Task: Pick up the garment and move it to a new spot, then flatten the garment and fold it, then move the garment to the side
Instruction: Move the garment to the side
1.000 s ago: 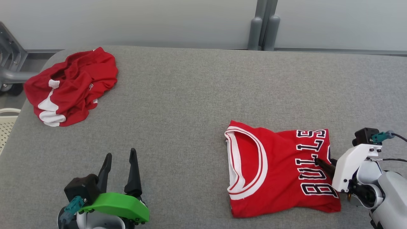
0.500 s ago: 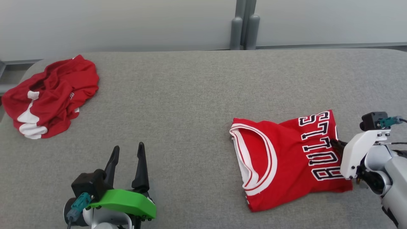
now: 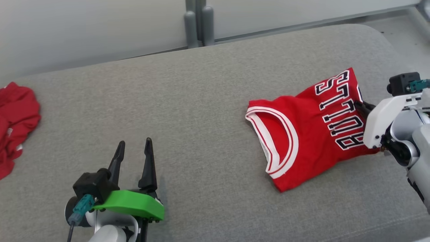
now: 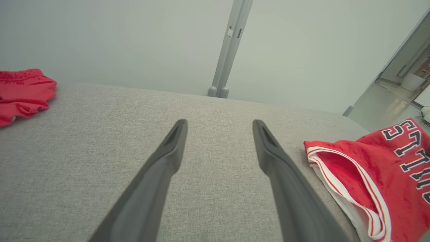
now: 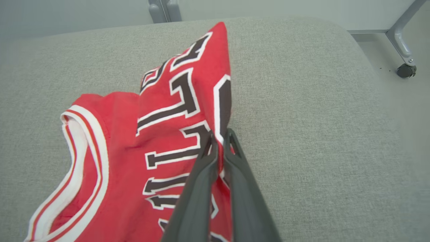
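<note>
The grey padded desk (image 3: 188,87) carries everything. The folded red jersey (image 3: 302,141) lies toward the desk's right end, with its collar facing the desk's middle. Its lettered edge is tented up off the desk and the rest lies flat. Judging from the neat fold, this fits the last step: shifting the jersey aside. A crumpled red heap (image 3: 16,111) sits at the desk's left end, well apart, probably set there to leave the desk's middle free. The right tool (image 3: 358,105) is over the desk's right end, clenched on the jersey's edge beside the lettering. Pinching the stacked layers at one edge should let the fold travel as one piece. The left tool (image 3: 134,142) hovers over the desk's near left part, fingers spread and grasping nothing, likely parked clear of the move.
</note>
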### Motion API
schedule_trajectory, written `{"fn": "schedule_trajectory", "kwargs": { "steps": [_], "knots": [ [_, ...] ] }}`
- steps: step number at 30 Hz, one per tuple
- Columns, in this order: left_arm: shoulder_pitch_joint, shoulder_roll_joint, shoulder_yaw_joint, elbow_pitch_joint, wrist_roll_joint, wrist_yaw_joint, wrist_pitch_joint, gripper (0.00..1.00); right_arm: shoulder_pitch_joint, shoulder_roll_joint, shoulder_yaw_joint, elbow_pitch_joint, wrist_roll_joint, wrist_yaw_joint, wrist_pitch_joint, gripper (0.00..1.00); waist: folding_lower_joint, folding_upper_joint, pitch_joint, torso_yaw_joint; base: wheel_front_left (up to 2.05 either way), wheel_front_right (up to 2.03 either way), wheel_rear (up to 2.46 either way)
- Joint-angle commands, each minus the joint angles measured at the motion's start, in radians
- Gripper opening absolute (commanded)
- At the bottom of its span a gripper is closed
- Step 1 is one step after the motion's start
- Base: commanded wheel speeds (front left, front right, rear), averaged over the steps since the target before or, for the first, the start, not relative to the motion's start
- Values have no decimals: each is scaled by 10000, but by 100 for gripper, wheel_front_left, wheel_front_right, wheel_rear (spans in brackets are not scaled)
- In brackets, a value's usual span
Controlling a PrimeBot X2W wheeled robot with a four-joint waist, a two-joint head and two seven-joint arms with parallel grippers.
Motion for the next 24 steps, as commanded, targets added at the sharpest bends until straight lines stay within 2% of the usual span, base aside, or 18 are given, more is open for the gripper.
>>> {"fn": "schedule_trajectory", "kwargs": {
  "steps": [1, 7, 12, 18, 24],
  "knots": [
    [-205, 130, 29, -30, 67, 22, 7, 100, -244, 97, 25, -20, -92, -13, -75, 0, 0, 107, 604, -1152, 0, 0, 0],
    [-560, 357, 150, -223, 190, 96, 150, 100, -943, 498, 257, 155, -160, -13, -300, 0, 0, 107, 1143, -2153, 0, 0, 0],
    [-856, 466, 93, -290, 315, 91, 314, 100, -1329, 689, 382, 442, -188, -13, -584, 0, 0, 107, 1382, -2582, 0, 0, 0],
    [-998, 441, 17, -295, 344, 75, 383, 100, -1661, 747, 458, 730, -107, -13, -805, 0, 0, 107, 1479, -2657, 0, 0, 0],
    [-1050, 525, 49, -307, 361, 148, 406, 100, -2003, 750, 393, 1151, -189, -13, -1206, 0, 0, 107, 1557, -2333, 0, 0, 0]
  ]
}}
